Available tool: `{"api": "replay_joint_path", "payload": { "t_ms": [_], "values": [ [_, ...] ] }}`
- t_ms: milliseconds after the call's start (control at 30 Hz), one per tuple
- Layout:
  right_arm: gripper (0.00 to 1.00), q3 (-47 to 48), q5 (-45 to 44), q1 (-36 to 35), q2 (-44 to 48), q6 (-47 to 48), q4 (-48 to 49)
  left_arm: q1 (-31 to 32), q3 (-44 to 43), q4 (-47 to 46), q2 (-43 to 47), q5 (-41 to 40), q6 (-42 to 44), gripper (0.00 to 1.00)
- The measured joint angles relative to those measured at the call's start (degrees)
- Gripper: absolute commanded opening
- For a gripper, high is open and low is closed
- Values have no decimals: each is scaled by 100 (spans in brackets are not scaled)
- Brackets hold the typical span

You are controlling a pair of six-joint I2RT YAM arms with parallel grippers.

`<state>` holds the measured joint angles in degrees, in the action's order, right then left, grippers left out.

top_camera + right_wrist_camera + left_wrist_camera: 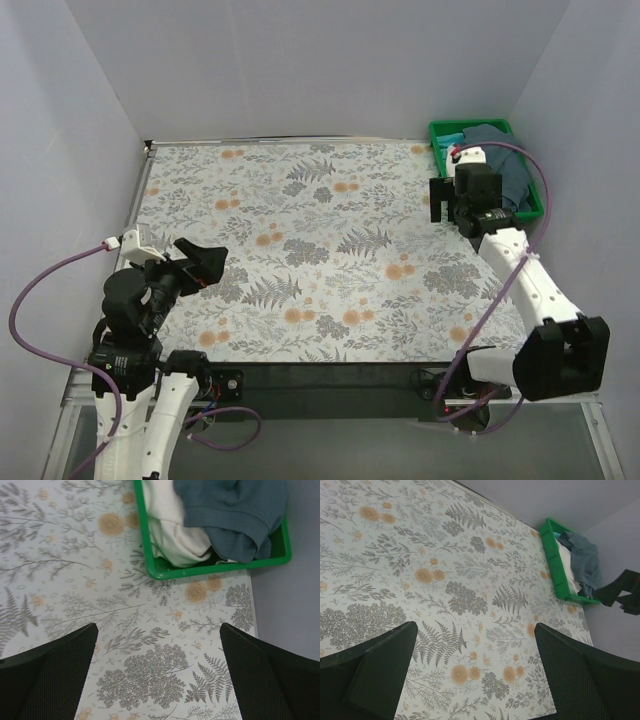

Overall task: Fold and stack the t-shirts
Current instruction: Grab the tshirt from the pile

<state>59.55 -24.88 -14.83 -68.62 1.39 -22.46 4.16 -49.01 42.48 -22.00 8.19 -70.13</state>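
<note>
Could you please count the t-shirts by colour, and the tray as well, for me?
Slate blue-grey t-shirt: 1
White t-shirt: 1
Turquoise t-shirt, only a sliver showing: 1
Green tray: 1
Total: 4

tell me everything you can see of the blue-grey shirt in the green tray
The dark slate blue-grey t-shirt looks like soft matte cloth. It is crumpled and unfolded, heaped in the green plastic tray at the table's far right corner. It lies partly on a white shirt, and a hemmed edge droops toward the tray's near wall. Its bulk rises above the rim.
</note>
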Motion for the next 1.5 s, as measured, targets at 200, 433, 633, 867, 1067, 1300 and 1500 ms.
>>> {"api": "replay_joint_path", "payload": {
  "t_ms": [200,433,633,867,1067,1300,1500],
  "values": [
    [72,654,356,1257,-1327,-173,203,258,4,-55,31,118,-61,98],
    [63,1766,1036,1945,-2570,-133,575,282,24,-164,-210,212,-225,98],
    [61,2463,1497,2146,-3617,-63,697,282,24,-262,-800,227,-448,96],
    [41,2822,1650,2184,-4332,17,728,282,57,-393,-1075,223,-575,94],
    [6,2824,1600,2184,-4437,205,734,282,57,-455,-1307,304,-566,93],
    [1,2802,1659,2173,-4356,337,763,282,57,-501,-1386,348,-474,92],
    [1,2780,1871,1805,-3399,323,621,282,52,-531,-1471,350,-424,92]
  ]
}}
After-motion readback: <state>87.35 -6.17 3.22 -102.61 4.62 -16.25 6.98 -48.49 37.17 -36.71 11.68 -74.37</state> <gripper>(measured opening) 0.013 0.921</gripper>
